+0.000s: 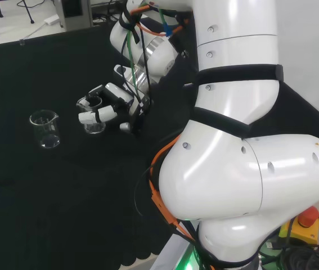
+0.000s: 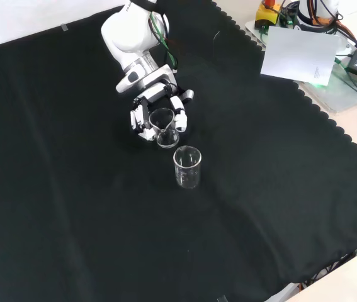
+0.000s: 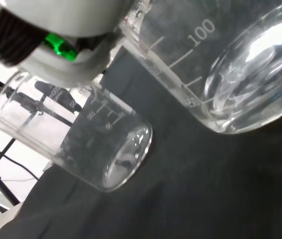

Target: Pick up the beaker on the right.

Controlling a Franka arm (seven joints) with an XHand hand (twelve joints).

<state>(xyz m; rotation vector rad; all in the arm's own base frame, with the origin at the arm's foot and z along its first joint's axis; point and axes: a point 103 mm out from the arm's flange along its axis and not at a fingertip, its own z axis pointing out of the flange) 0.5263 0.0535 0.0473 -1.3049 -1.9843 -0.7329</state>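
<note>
Closest to my wrist camera, a clear beaker [image 3: 230,64] with printed measuring marks looms large, its round base catching the light. A second clear beaker [image 3: 76,144] sits beyond it on the black cloth [image 3: 190,189], and a blurred white part of my hand [image 3: 56,30] shows next to it.

From the head camera, my hand [image 1: 111,107] is at the centre left of the frame, low over the cloth-covered surface [image 1: 46,208]. My fingers [image 1: 98,116] are curled around the near beaker [image 1: 91,115], with its rim between them, so I am gripping it. Whether its base is off the cloth I cannot tell. The other beaker [image 1: 45,129] stands upright and free, further left in that frame, a clear gap apart from my hand. My own white arm links [image 1: 238,152] take up the right side of the frame, with a red button [image 1: 308,216] at the lower right behind them.

From the front camera, my hand [image 2: 156,116] comes in from the upper middle of the frame and wraps the gripped beaker [image 2: 165,128] from both sides. The free beaker [image 2: 187,167] stands just below and slightly right of it, close by but not touching. A white sheet of paper [image 2: 298,53] lies at the upper right, off the cloth [image 2: 71,207].
</note>
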